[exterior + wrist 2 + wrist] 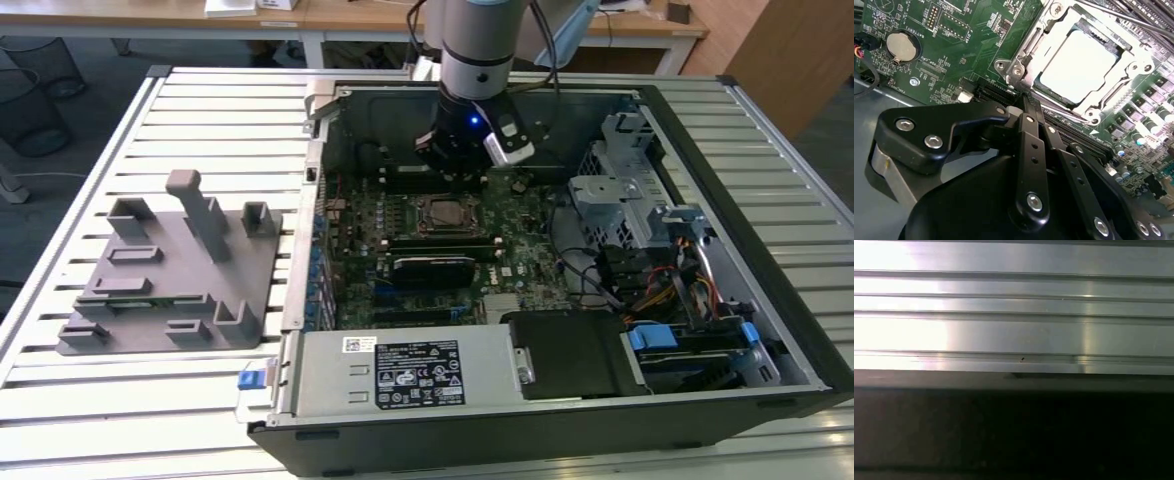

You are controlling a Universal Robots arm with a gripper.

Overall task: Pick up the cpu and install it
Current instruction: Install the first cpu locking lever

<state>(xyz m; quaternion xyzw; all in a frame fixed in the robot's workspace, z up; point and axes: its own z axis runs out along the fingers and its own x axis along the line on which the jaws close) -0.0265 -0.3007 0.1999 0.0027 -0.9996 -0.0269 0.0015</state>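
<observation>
While the arm (477, 40) reaches down into the open computer case (694, 130), the gripper (461, 175) hangs just above the motherboard (521, 240), on the far side of the socket (442, 212) in the exterior view. Its fingers are pressed together: in the second wrist view the black linkage bars (1033, 165) run close together toward the board. Nothing can be seen held between them.

The cpu (1079, 65) lies flat in the socket, its silvery-white top facing up, framed on all sides by the metal frame (1019, 65). In the second wrist view it sits just beyond the end of the linkage, apart from it. A round coin cell (900, 46) sits on the green board well to one side of the socket.

In the exterior view the case lies on its side on a ribbed metal bench (200, 110), with a power supply (400, 370) at its near edge and a drive cage (627, 150) toward the exterior view's right. A grey plastic fixture (174, 270) with upright posts rests on the bench at the exterior view's left, close beside the case. The first wrist view shows ribbed metal slats (1014, 315) above a dark band.
</observation>
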